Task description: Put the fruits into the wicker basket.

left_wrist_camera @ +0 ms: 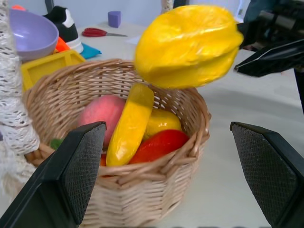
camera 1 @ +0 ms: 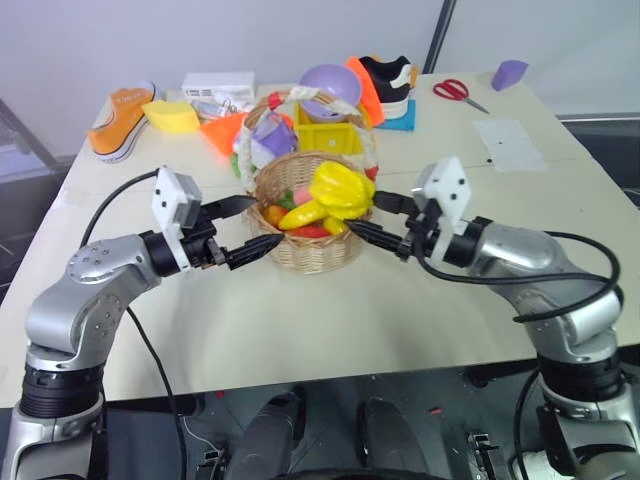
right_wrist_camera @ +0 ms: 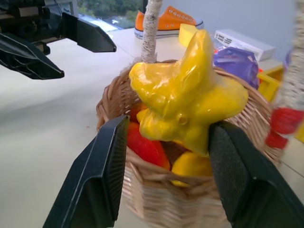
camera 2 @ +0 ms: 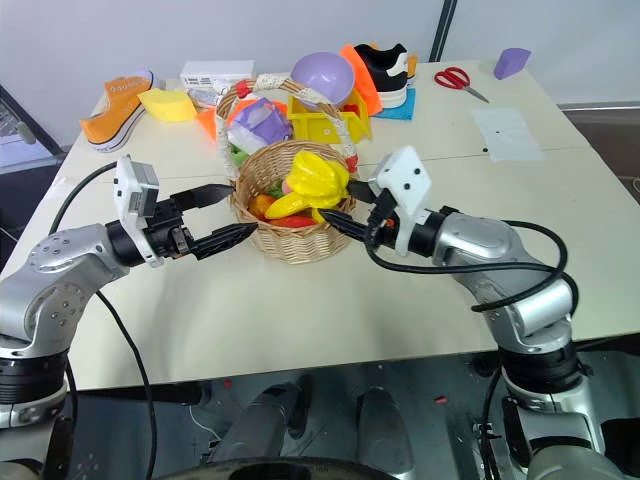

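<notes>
Right wrist view: the star-shaped fruit is seen between the right gripper's two pads, over the wicker basket. The pads stand just beside its lobes; whether they press it or have let go cannot be told, and the fruit seems poised at the basket's near rim. The banana is already lying inside the basket, leaning on a pink fruit and a red one.

The left gripper is held wide open and empty, just beside the basket's left wall.

Handling, judged: the star fruit looks like glossy hollow plastic, so light, stiff and slippery. Its ridges give poor flat faces, so a hold across two opposite valleys should be surer than on the ridge crests. Breakage seems unlikely, but rolling off the heaped contents is possible.

Surroundings: the basket's cloth-wrapped handle arches over the opening and could be struck by an arm. Behind the basket stand a yellow bin, a purple bowl, a yellow sponge, an orange shoe, a black shoe and scissors, all well apart from both grippers. The basket is nearly full, so little room is left.
</notes>
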Robot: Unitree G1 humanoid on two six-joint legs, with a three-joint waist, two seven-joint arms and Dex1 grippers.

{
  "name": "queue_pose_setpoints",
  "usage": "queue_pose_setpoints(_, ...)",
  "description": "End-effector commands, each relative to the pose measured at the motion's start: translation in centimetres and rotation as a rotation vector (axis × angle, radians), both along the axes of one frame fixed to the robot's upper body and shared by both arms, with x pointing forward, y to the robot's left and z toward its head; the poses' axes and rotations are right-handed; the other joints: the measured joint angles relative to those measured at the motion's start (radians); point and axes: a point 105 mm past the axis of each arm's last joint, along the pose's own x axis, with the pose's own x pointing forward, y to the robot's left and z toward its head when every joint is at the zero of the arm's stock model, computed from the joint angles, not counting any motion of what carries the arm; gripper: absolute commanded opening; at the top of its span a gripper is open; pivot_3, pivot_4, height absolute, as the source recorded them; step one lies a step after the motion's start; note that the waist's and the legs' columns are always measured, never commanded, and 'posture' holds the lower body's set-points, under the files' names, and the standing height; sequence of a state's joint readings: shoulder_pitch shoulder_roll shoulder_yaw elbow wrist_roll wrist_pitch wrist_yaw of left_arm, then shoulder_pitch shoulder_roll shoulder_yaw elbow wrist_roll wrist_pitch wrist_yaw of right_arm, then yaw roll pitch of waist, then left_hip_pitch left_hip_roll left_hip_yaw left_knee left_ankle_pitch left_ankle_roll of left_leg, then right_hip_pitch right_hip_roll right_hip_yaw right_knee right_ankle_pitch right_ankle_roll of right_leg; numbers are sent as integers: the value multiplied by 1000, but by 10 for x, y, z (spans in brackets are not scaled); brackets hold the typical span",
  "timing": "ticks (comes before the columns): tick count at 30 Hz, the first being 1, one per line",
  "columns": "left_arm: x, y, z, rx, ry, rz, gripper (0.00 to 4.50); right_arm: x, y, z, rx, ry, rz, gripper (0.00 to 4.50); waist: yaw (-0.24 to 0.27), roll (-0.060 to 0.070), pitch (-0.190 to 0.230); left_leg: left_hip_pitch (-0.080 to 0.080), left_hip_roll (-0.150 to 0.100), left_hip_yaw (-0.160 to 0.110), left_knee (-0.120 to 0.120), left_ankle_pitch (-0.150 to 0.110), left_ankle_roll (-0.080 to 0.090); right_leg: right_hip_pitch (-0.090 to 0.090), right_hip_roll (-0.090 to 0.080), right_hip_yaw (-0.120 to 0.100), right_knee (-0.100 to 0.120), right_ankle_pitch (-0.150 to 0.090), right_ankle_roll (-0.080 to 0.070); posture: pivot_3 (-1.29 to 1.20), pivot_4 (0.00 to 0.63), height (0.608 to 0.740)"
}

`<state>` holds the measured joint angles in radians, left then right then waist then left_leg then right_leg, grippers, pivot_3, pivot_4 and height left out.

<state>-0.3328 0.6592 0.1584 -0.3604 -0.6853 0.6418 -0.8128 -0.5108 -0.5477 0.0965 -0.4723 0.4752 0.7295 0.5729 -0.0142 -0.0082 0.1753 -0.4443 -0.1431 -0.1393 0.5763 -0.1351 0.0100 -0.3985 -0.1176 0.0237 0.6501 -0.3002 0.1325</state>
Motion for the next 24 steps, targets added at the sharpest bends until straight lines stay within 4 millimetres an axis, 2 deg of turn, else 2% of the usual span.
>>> queue_pose_setpoints(1, -1, -2, 10, -4, -50, -3, 4500, 6, 13, -1, -115, -120, -7, 2566, 1, 0, 0, 0, 0, 0, 0, 0, 0, 0, 0, 0, 0, 0, 0, 0, 150, 740)
queue_pose_setpoints(3, -3, -2, 9, -4, -50, -1, 4500, 5, 15, -2, -154, -159, 15, 2566, 5, 0, 0, 0, 0, 0, 0, 0, 0, 0, 0, 0, 0, 0, 0, 0, 150, 740)
queue_pose_setpoints(6, -4, -1, 7, -2, -47, 4, 4500, 5, 17, 0, -184, -190, 31, 3357, 4, 0, 0, 0, -1, 0, 0, 0, 0, 0, 0, 0, 0, 1, 1, 0, 150, 740)
queue_pose_setpoints(8, -4, -1, 8, -5, -48, 5, 4500, 3, 19, 2, -206, -215, 48, 4316, 3, 0, 0, 0, -1, 0, 0, 0, 0, 0, 0, 0, 0, 1, 2, 0, 150, 740)
queue_pose_setpoints(9, -4, -1, 8, -5, -48, 6, 4500, 3, 19, 3, -216, -233, 48, 4419, 3, 0, 0, 0, -1, 0, 0, 0, 0, 0, 0, 0, 0, 1, 2, 0, 150, 740)
queue_pose_setpoints(24, -1, -6, 10, -7, -57, -11, 4500, -8, 26, -1, -332, -335, 130, 4419, 3, 0, 0, 0, -1, 0, 0, 0, 0, 0, 0, 0, 0, 1, 2, 0, 150, 740)
